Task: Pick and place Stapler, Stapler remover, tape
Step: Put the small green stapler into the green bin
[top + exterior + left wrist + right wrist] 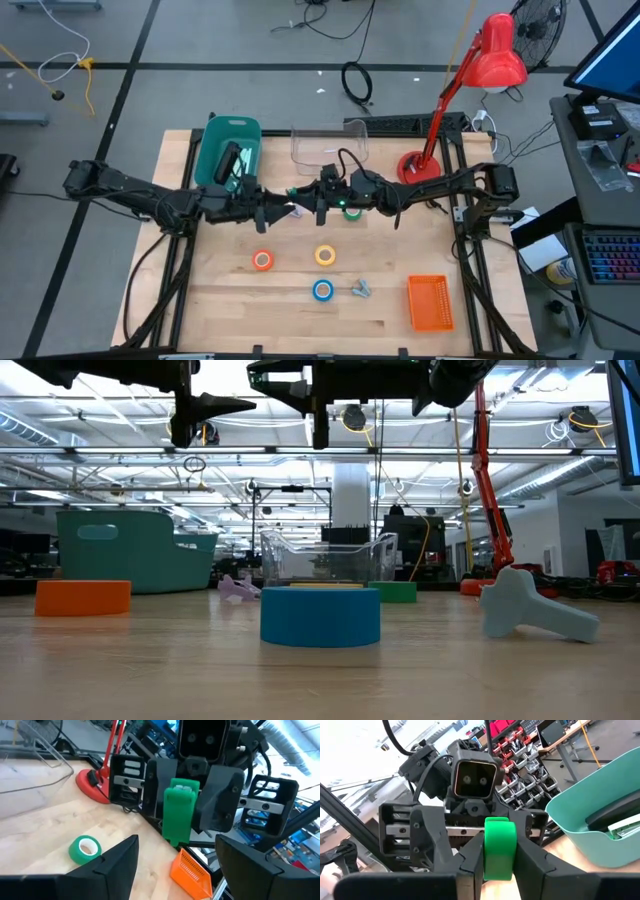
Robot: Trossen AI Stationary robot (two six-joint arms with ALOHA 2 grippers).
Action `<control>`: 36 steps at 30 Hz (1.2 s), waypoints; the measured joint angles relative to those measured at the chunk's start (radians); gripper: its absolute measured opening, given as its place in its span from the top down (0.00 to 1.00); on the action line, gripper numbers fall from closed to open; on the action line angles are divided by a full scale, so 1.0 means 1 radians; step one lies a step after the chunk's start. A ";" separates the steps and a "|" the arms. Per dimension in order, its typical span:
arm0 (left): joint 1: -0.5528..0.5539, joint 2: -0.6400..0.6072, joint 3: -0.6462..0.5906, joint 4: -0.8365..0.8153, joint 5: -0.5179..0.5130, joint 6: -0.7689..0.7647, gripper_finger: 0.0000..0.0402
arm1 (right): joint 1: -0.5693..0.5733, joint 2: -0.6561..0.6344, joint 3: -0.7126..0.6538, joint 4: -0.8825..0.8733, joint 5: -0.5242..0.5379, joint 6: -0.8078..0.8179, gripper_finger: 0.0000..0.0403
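Note:
My right gripper (318, 203) is raised over the middle of the table, shut on a green stapler (180, 815). Facing it from the left, my left gripper (283, 212) is open, its fingers (120, 865) short of the stapler's near end. On the table lie four tape rolls: green (350, 212), orange (262, 260), yellow (325, 256) and blue (322, 290). The grey stapler remover (360, 289) lies on its side beside the blue roll. My right gripper pinches the green stapler by its two flat sides (498, 851) between its two fingers. The fingers come level from the table's right side. The stapler stands on edge in the hold, lifted clear of the table, one end (179, 795) pointing at my left gripper.
A teal bin (228, 140) with a black object inside stands at the far left. Beside it is a clear container (330, 145). A red desk lamp (470, 90) stands at the far right and an orange basket (430, 302) at the near right.

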 joint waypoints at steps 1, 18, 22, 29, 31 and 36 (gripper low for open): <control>0.000 0.000 0.000 0.003 0.000 0.003 0.34 | 0.000 0.000 0.000 0.000 0.000 0.000 0.82; 0.044 -0.001 0.000 -0.002 0.085 0.014 0.39 | 0.000 0.000 0.000 -0.003 0.000 0.033 0.82; 0.045 -0.001 0.000 -0.004 0.086 0.032 0.48 | -0.001 0.000 0.000 -0.003 -0.001 0.044 0.82; 0.062 -0.001 0.000 -0.007 0.083 0.039 0.57 | -0.002 0.000 0.000 0.000 0.000 0.051 0.82; 0.068 -0.001 0.000 -0.007 0.083 0.040 0.58 | -0.002 0.000 0.000 0.000 0.000 0.053 0.82; 0.084 -0.001 0.000 -0.008 0.114 0.040 0.58 | -0.002 0.000 0.000 -0.001 -0.002 0.053 0.83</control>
